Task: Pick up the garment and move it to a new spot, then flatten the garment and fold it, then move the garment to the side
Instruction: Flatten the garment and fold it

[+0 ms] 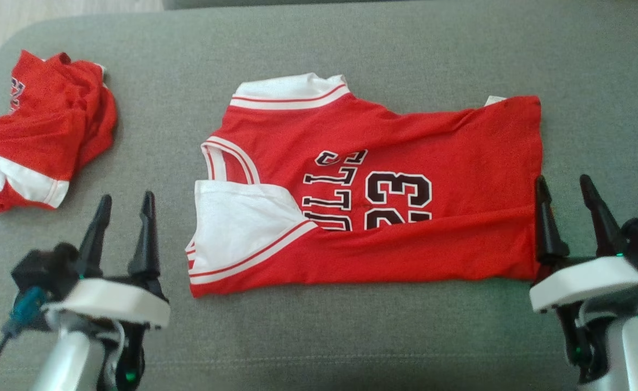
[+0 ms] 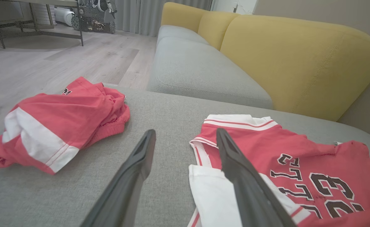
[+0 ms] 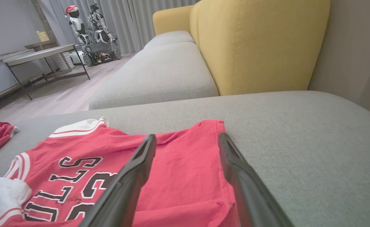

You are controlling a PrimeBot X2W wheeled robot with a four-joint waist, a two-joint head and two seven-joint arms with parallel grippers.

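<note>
Gaping wide and holding nothing, left gripper (image 1: 126, 196) sits at 7 o'clock in head view, right gripper (image 1: 563, 180) just as wide and empty at 4 o'clock; between them the red jersey (image 1: 449, 141) lies flat on the grey seat cushion (image 1: 351, 336), long axis 9-to-3, collar and white armhole panel toward the left jaws, hem toward the right; right gripper's inner finger lines up with the hem edge in head view, held well above it; left gripper stands just apart from the armhole end, bare cushion between; right arm reads as nearer, though each arm has its own end; jersey looks already doubled lengthwise, so the next grab is probably at the two ends, judgement only; second red garment (image 1: 47, 130) is bunched at 10 o'clock, well apart; right wrist view adds what head view leaves vague: hem cloth shows between those fingers, edge running along the outer one; left wrist view puts the armhole corner at 1 o'clock behind its finger, bunched garment at 10, yellow backrest (image 2: 298, 63) beyond.
</note>
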